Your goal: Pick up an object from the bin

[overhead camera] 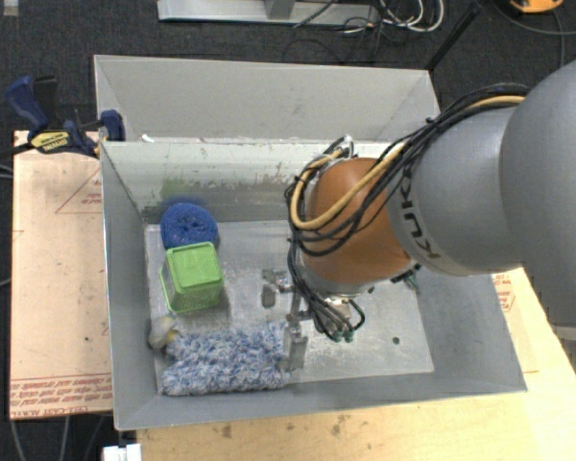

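- At 9 o'clock in the grey bin (125, 257), a green block (192, 277) sits just beside a blue round thing (188, 224).
- At 7 o'clock, a blue-and-white knitted cloth (221, 361) lies along the near wall, its long axis running 9 to 3.
- The gripper (293, 339) is at the cloth's right end. Whether it is open or closed cannot be told.
- Bare floor spreads toward 3 o'clock.

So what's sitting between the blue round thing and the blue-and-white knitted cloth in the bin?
The green block. In the camera view it lies just below the blue round thing and just above the knitted cloth.
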You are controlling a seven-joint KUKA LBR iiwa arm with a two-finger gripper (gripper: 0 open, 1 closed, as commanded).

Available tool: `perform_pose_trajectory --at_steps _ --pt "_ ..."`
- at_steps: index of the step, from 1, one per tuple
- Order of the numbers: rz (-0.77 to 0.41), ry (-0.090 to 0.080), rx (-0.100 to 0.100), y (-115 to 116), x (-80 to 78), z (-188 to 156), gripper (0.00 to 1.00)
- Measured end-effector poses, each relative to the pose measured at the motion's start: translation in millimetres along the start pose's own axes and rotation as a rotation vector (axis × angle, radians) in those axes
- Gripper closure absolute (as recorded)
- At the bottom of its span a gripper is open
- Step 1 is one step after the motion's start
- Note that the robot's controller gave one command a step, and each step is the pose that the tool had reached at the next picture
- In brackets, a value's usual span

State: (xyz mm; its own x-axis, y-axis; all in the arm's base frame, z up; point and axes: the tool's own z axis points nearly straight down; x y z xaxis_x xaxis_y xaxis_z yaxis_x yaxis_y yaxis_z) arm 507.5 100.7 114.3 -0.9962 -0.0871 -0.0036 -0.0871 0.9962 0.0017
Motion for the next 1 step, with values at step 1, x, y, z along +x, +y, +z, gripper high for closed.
perform_pose_trajectory --at_steps 1 --pt "-0.108 0.007 0.000 33.5 6.1 44.8 1.00"
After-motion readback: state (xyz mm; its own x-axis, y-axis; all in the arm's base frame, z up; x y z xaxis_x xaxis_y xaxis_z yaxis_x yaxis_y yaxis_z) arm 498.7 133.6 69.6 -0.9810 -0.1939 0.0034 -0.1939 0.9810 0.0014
